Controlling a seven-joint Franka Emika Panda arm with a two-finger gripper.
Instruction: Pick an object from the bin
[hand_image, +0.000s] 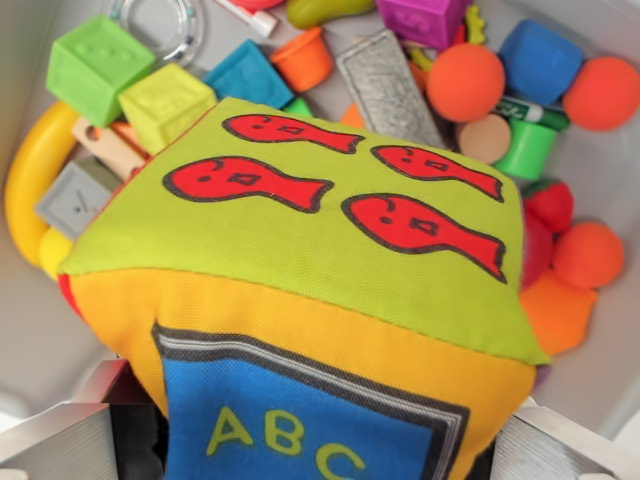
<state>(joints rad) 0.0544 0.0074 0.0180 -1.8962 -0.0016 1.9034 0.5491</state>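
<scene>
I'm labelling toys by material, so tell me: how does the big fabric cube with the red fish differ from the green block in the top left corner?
The fabric cube is cloth with stitched seams, several colours, printed fish and ABC; the green block is one plain green with faint raised marks. The fabric cube fills most of the wrist view, between the gripper fingers; the green block looks far smaller and lies in the bin. Both are cube-shaped.

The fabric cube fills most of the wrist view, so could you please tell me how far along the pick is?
Done: the fabric cube sits between the gripper fingers. In hand: it appears lifted above the other toys, such as the orange ball. Left: carrying it clear of the bin, whose wall is close beside it.
</scene>
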